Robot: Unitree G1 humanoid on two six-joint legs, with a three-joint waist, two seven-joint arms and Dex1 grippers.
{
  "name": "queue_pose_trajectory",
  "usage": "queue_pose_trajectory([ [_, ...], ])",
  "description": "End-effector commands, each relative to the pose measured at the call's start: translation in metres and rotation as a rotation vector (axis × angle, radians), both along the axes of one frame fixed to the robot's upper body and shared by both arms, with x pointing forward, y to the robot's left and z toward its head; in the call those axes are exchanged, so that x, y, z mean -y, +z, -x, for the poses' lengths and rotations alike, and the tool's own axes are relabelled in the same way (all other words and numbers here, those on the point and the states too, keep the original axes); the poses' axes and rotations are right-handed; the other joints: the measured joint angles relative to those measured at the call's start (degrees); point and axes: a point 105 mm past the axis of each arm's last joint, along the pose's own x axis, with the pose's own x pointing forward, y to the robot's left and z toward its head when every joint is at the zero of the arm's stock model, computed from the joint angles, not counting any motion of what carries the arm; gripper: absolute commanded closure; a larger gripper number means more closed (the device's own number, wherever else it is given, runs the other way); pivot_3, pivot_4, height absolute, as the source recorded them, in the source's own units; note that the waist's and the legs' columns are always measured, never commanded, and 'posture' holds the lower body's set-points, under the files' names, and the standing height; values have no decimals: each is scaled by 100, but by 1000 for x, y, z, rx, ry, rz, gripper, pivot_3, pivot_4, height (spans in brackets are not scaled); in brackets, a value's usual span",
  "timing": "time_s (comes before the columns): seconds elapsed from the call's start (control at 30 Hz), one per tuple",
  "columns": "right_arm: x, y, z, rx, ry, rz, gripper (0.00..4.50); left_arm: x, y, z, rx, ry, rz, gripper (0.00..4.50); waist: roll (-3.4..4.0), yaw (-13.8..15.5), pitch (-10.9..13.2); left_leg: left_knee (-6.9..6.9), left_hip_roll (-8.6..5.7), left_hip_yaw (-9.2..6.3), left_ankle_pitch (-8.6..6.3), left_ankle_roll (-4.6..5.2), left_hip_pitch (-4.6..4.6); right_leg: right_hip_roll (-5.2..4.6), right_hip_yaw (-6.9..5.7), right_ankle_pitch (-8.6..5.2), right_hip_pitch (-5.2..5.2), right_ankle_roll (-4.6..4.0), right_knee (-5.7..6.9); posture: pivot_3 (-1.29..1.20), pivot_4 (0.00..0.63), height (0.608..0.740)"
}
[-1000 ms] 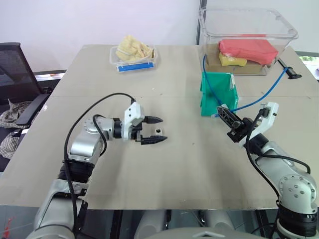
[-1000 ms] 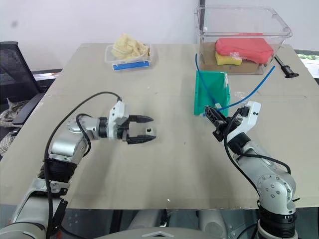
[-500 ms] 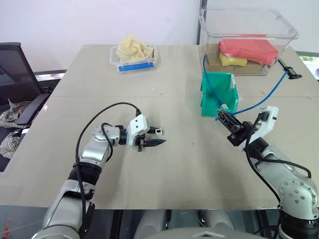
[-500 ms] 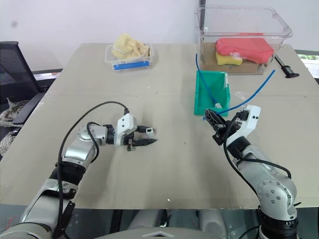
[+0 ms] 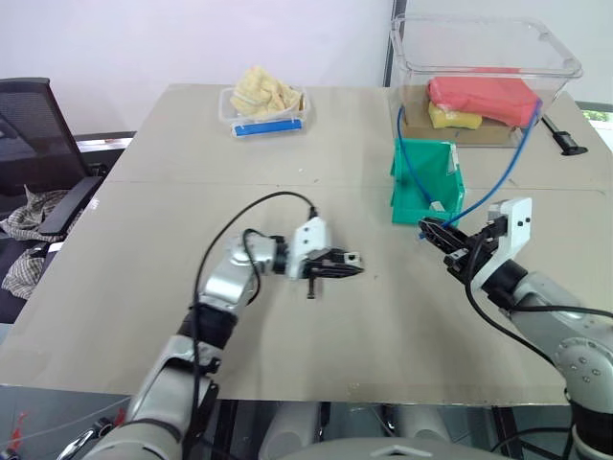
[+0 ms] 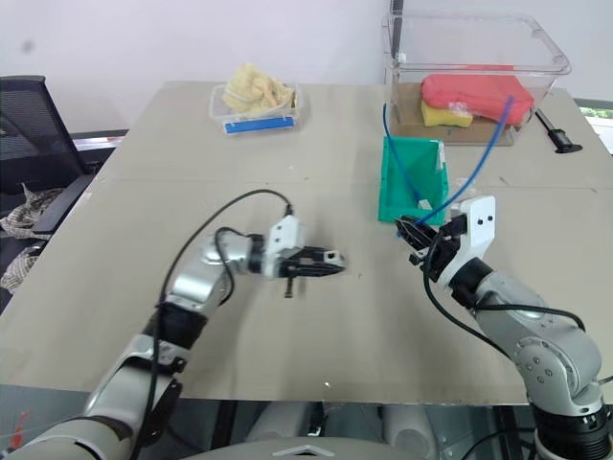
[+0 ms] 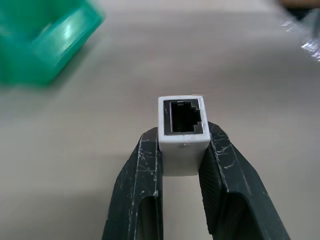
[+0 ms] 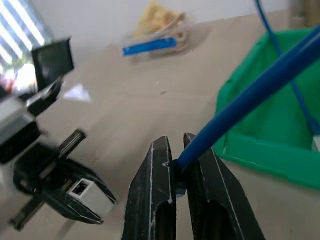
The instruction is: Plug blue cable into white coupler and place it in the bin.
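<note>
My left gripper (image 5: 350, 264) is shut on the white coupler (image 7: 182, 131), holding it just above the table's middle. The coupler's dark socket faces toward my left wrist camera. My right gripper (image 8: 177, 145) is shut on the blue cable (image 8: 250, 95) close to its end, a short way right of the coupler and apart from it. The plug is hidden between the fingers. From the grip the cable rises toward the back right. Just behind the right gripper (image 5: 433, 232) stands the teal-green bin (image 5: 453, 182), with a stretch of blue cable lying in it.
A large clear tub (image 5: 484, 67) with red and yellow items stands at the back right. A small clear tray (image 5: 263, 101) with a blue strip holds pale pieces at the back middle. A black office chair (image 5: 29, 144) is beside the table's left edge.
My left gripper has closed on the white coupler and carried it right, toward the right gripper. My right wrist has rolled, and the cable has swung up higher.
</note>
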Motion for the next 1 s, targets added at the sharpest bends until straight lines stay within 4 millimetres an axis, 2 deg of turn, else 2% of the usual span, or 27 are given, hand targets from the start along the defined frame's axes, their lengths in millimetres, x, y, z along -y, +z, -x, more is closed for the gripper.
queue_pose_trajectory([
  [0.03,-7,4,0,45,112,100,4500,22,0,-6,54,-31,-41,4112,0,-8,0,0,0,1,0,0,0,0,0,0,0,0,0,0,150,740],
  [0.13,-9,1,-7,55,191,201,4500,39,-6,-14,89,-49,-84,4112,-3,-20,2,-1,1,5,0,0,1,2,4,0,0,0,-2,0,150,740],
  [0.27,-11,-9,-17,51,273,332,4500,48,-13,-23,120,-51,-120,4112,-6,-8,4,0,-2,4,0,0,-2,2,1,0,-1,0,-5,0,150,740],
  [0.6,-16,-32,-28,4,375,418,4500,49,-20,-24,110,-55,-148,4112,-8,11,4,0,-1,-2,0,0,-10,-3,-2,1,-3,1,-15,0,150,740],
  [1.0,-21,-54,-16,-83,472,465,4500,50,-23,-20,77,-30,-132,4112,-11,15,-2,2,-1,-3,0,-1,-3,-3,-2,1,0,1,-11,0,150,740],
])
